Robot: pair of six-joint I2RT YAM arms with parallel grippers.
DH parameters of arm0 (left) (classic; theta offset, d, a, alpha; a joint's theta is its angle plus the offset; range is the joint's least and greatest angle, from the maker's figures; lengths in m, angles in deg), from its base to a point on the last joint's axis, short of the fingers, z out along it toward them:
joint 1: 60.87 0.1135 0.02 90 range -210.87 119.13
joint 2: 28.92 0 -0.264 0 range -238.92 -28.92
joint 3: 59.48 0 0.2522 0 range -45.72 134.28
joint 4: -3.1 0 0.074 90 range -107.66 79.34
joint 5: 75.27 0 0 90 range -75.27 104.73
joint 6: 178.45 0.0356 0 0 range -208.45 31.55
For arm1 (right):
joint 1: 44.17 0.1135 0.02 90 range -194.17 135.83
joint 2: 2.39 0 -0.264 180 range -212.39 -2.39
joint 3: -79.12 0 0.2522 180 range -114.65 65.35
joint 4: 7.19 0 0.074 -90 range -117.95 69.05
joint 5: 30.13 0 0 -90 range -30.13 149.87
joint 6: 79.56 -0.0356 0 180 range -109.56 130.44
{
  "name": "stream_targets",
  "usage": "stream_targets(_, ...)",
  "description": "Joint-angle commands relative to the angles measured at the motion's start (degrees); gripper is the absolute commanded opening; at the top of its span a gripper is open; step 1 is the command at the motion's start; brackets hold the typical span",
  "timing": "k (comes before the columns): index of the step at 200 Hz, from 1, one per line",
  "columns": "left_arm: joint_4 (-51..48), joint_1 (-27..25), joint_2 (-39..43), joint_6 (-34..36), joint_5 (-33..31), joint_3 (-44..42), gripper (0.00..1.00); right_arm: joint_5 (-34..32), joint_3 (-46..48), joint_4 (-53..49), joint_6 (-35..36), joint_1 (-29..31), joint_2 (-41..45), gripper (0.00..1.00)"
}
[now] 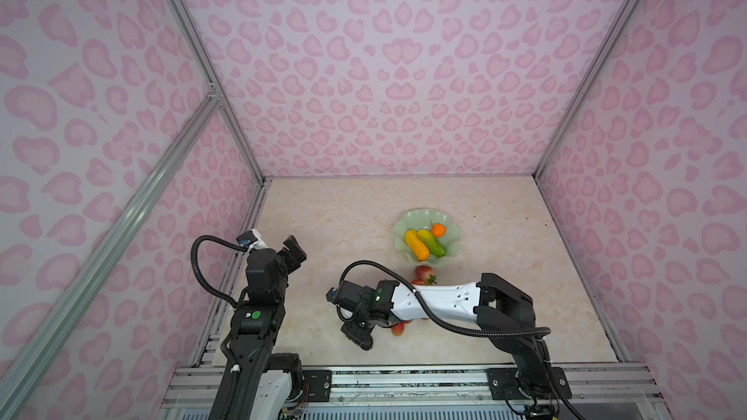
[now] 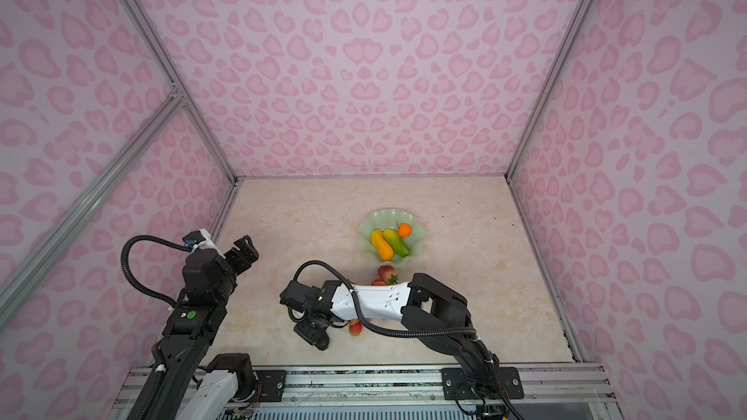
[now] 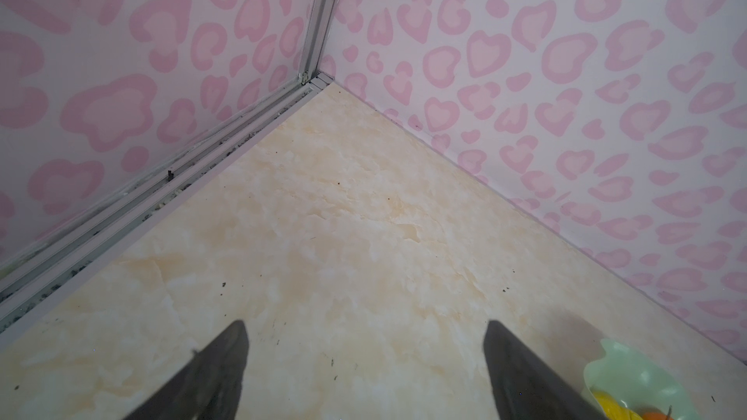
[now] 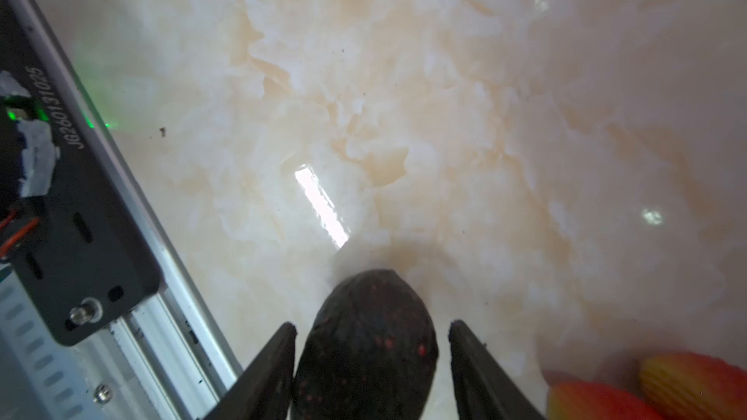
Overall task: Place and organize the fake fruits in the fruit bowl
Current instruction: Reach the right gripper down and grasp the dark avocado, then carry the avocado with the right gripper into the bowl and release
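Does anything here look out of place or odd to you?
Nothing looks damaged, but some fruit lies outside the fruit bowl: a strawberry just beside its near rim, red pieces half hidden under the right arm, and a dark avocado between the open jaws of the right gripper.

We see a beige marbled counter point(image 1: 323, 216) enclosed by walls point(image 1: 384, 74) printed with pink heart-like spots. Along its near edge run aluminium rails point(image 1: 404, 375) carrying black mounting plates point(image 1: 317, 386). Small dark specks point(image 3: 223, 284) dot the counter.
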Motion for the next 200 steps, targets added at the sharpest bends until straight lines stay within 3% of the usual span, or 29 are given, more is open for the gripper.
stream_targets(1,0.01,0.07,0.18,0.4,-1.13,-0.06,0.92,0.5,-1.1,-2.23,0.72,-0.2,-1.33,0.57)
stream_targets(10,-0.05,0.07,0.05,0.4,-1.09,0.01,0.92,0.5,-0.86,-1.85,0.54,-0.53,-1.24,0.51)
stream_targets(25,0.0,0.08,-0.13,0.32,-1.04,0.11,0.92,1.11,0.09,-0.64,-0.17,-1.49,-0.35,0.31)
stream_targets(33,0.01,0.07,-0.21,0.23,-0.96,0.12,0.92,1.85,0.78,0.23,-0.6,-2.13,0.75,0.25)
stream_targets(54,0.28,0.07,-0.29,0.14,-0.54,0.2,0.92,1.33,4.58,3.37,-1.95,-4.84,6.91,0.18)
stream_targets(77,0.96,0.08,-0.71,-0.32,1.65,0.46,0.92,-3.77,5.83,2.28,-0.81,-11.51,13.9,0.18)
stream_targets(112,2.1,0.07,-3.23,-2.46,6.99,0.73,0.91,-8.81,8.66,4.93,1.01,-27.5,20.4,0.21)
stream_targets(132,3.0,0.09,-5.49,-3.75,10.85,0.57,0.9,-14.02,8.4,6.83,2.37,-33.86,18.84,0.22)
stream_targets(168,4.97,0.07,-8.58,-6.12,18.34,-0.68,0.87,-12.26,2.46,5.99,4.92,-39.6,9.6,0.24)
stream_targets(182,5.72,-0.22,-9.52,-6.79,21.02,-1.24,0.86,-12.88,0.3,5.85,5.09,-40.08,7.23,0.3)
stream_targets(200,6.44,-1.62,-11.1,-7.4,23.73,-1.98,0.84,-13.17,-0.12,6.13,4.56,-40.57,5.41,0.47)
